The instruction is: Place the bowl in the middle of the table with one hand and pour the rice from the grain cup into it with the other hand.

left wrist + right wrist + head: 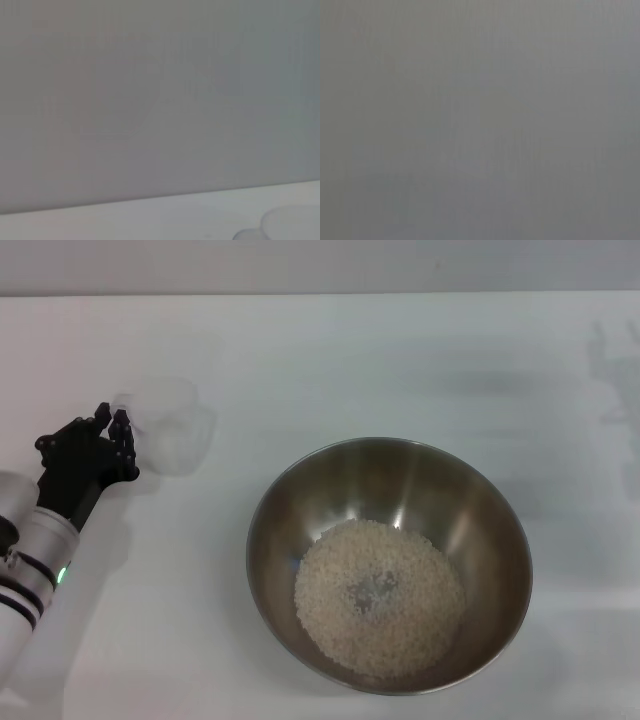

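The steel bowl (389,562) stands on the white table (400,360), a little right of the middle. A round heap of rice (379,597) lies in its bottom. The translucent grain cup (172,427) stands upright at the left of the table and looks empty. Its rim also shows in the left wrist view (292,224). My left gripper (112,421) is right beside the cup's near-left side, at its small handle. The right gripper is out of view, and the right wrist view shows only a flat grey surface.
My left arm (40,540) reaches in from the lower left corner. The table's far edge meets a grey wall (160,100). Faint shadows lie on the table at the far right (610,370).
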`<state>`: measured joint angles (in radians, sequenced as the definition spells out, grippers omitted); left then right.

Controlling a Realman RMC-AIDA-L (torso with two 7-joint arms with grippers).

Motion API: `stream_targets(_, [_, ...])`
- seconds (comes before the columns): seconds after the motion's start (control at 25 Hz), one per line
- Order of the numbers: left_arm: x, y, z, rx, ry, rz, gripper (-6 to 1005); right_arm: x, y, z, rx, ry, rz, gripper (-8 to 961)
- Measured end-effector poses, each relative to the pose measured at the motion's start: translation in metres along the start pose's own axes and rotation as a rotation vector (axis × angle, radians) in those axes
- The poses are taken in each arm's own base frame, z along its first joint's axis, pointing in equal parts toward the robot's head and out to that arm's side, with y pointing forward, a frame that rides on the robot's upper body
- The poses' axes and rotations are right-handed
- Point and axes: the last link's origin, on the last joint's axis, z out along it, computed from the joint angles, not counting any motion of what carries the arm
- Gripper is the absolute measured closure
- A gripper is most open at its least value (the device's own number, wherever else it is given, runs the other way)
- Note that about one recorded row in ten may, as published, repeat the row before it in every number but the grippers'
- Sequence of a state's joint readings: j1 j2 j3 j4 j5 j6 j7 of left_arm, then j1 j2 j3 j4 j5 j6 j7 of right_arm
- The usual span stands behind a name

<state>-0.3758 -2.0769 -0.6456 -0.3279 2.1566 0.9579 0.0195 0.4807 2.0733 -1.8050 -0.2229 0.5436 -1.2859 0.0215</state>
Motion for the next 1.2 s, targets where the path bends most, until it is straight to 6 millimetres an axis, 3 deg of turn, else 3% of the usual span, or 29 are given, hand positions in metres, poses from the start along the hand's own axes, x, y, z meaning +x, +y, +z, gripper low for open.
stream_targets(0.2, [-0.008,-0.003,-0.015,0.015,-0.007,-0.009,902,0.000,-0.001,-0.001,0.001,0.001,-0.002,530])
stream_targets(0.44, [-0.013,-0.010,-0.034,0.051,0.025,-0.019,718,0.001,-0.002,-0.002,0.002,0.005,-0.010,530])
stream_targets(0.56, [-0.013,-0.010,-0.034,0.051,0.025,-0.019,627,0.002,-0.002,-0.003,0.003,0.012,-0.011,530])
stream_targets(0.6, [-0.011,-0.011,-0.060,0.054,0.113,-0.013,597,0.003,-0.001,-0.004,0.000,0.017,-0.009,530])
stream_targets(0.68, [-0.005,-0.010,-0.067,0.056,0.177,-0.014,583,0.006,0.001,-0.006,-0.011,0.031,-0.005,530])
stream_targets(0.96, [0.000,-0.009,-0.070,0.056,0.213,-0.019,533,0.016,0.015,-0.023,-0.089,0.086,0.099,530])
stream_targets(1.0, [0.017,-0.006,-0.062,0.043,0.305,-0.054,526,0.017,0.016,-0.025,-0.095,0.092,0.120,530])
stream_targets(1.2, [0.024,-0.005,-0.058,0.034,0.337,-0.050,526,0.021,0.024,-0.032,-0.168,0.133,0.214,530])
